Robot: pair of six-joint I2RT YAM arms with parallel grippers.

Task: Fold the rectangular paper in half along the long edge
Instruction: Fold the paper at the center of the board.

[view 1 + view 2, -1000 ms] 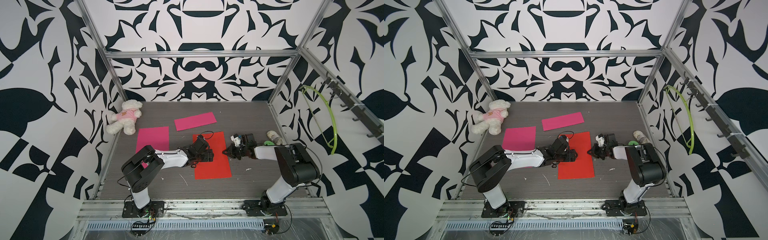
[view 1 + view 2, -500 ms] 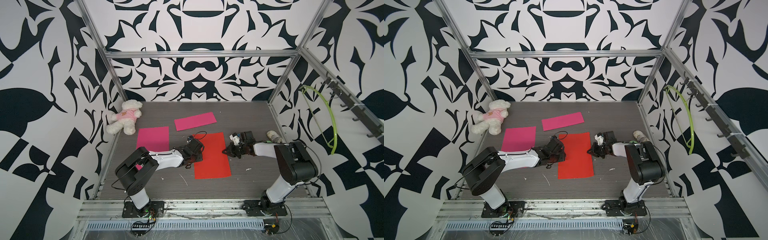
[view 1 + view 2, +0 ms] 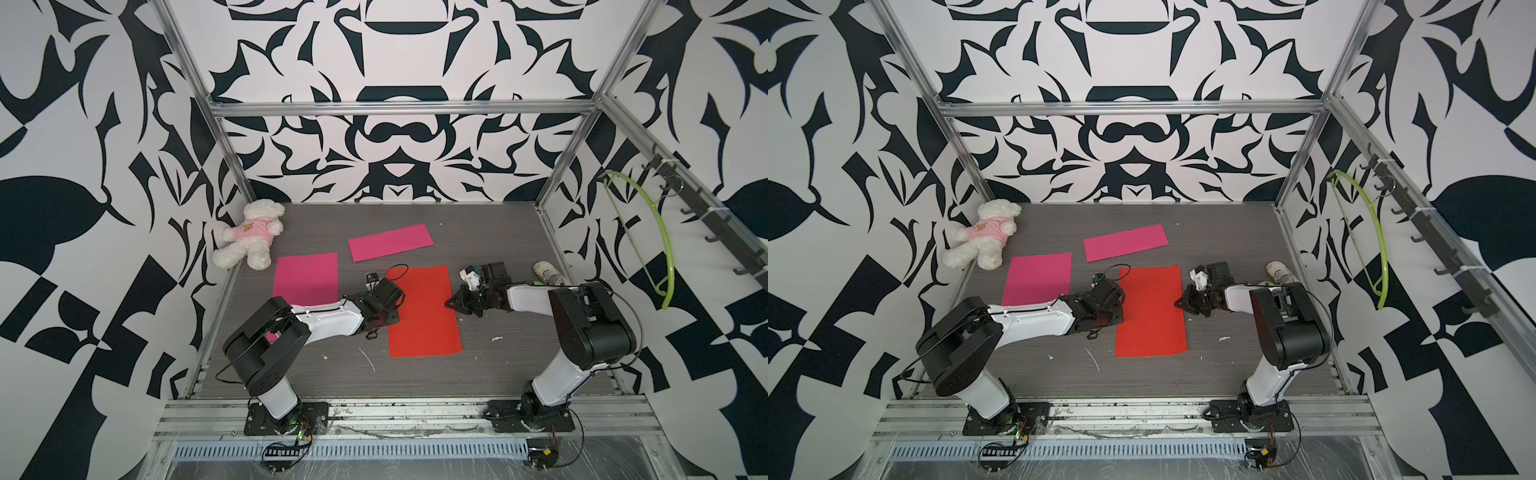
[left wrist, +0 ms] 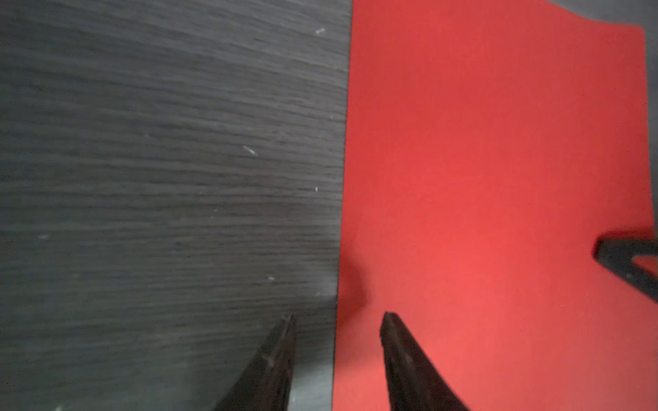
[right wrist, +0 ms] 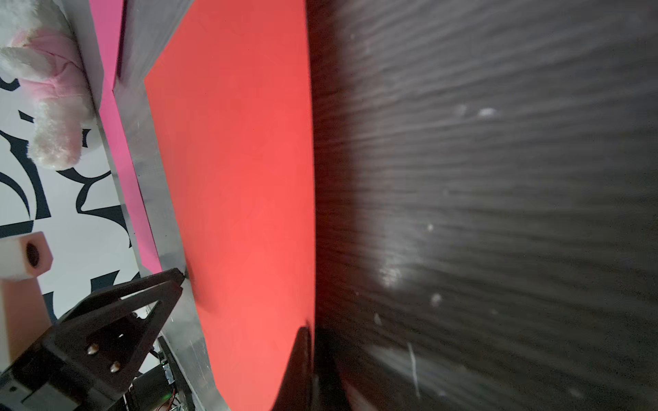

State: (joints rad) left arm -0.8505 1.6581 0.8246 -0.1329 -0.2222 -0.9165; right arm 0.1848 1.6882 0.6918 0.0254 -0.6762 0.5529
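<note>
The desk (image 3: 498,232) carries the red paper (image 3: 424,316) flat near its middle. The sheet's long axis runs from twelve to six o'clock, so its long edges face nine and three. The left arm (image 3: 324,320) reaches in from eight o'clock. Its jaws stand partly spread astride the nine o'clock edge, one finger over bare desk and the other over red, pinching nothing. The right arm (image 3: 528,299) comes from three o'clock with its jaws pressed together. Their tip is at the three o'clock edge, touching or just beside it, I can't tell. To my eye the fold needs one long edge carried across to the other, and the left looks better set to lift.
</note>
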